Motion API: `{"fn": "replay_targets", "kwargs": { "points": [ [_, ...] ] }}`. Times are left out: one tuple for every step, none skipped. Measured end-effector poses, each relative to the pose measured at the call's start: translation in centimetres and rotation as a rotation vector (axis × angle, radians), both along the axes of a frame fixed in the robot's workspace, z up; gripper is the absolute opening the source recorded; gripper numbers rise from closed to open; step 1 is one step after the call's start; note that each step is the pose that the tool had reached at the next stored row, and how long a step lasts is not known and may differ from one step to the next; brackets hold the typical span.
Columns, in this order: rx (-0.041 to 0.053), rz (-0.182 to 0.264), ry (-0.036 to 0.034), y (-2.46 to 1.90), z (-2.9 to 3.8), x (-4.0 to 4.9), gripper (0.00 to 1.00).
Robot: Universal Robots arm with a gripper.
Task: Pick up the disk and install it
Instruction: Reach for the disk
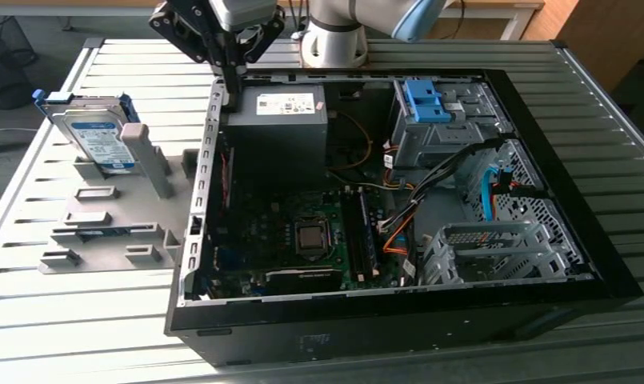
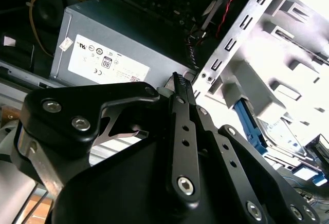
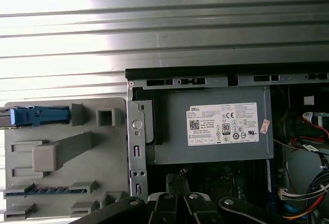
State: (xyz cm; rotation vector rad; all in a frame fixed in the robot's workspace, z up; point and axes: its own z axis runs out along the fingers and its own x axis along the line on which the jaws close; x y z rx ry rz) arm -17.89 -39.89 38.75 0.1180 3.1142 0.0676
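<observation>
One disk (image 1: 92,138), one grey rack (image 1: 114,240), one open computer case (image 1: 354,336), one power supply (image 1: 279,132), one robot arm (image 1: 338,36), one worktop (image 1: 76,328).

labels log | white label (image 3: 222,124) on top of power supply (image 3: 175,147), just inside the case (image 3: 205,72) rim: square code plus rows of marks, wording I can't make out | small pink sticker (image 3: 264,126) at that label's edge: unreadable | disk (image 1: 92,132) blue-and-white label (image 1: 103,144): I read nothing

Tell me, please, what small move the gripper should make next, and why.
Probably shift the gripper toward the exterior view's left: it hangs over the black computer case, while the silver disk in its blue plastic carrier stands in the grey holder.
</observation>
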Motion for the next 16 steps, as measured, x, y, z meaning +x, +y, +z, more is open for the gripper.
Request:
{"fn": "replay_targets", "kwargs": {
  "points": [
    [0.0, 0.0, 0.0, 0.0, 0.0, -0.03, 0.11],
    [0.0, 0.0, 0.0, 0.0, 0.0, -0.06, 0.11],
    [0.0, 0.0, 0.0, 0.0, 0.0, -0.09, 0.11],
    [0.0, 0.0, 0.0, 0.0, 0.0, -0.11, 0.11],
    [0.0, 0.0, 0.0, 0.0, 0.0, -0.14, 0.11],
    [0.0, 0.0, 0.0, 0.0, 0.0, -0.16, 0.11],
    [0.0, 0.0, 0.0, 0.0, 0.0, -0.19, 0.11],
    [0.0001, 0.0, 0.0, 0.0, 0.0, -0.21, 0.11],
    [0.0, 0.0, 0.0, 0.0, 0.0, -0.23, 0.11],
    [0.0, 0.0, 0.0, 0.0, 0.0, -0.25, 0.11],
    [0.0, 0.0, 0.0, 0.0, 0.0, -0.27, 0.11],
    [0.0, 0.0, 0.0, 0.0, 0.0, -0.29, 0.11],
    [0.0, 0.0, 0.0, 0.0, 0.0, -0.31, 0.11],
    [0.0, 0.0, 0.0, 0.0, 0.0, -0.33, 0.11],
    [0.0, 0.0, 0.0, 0.0, 0.0, -0.35, 0.11],
    [0.0, 0.0, 0.0, 0.0, 0.0, -0.37, 0.11]
  ]
}}
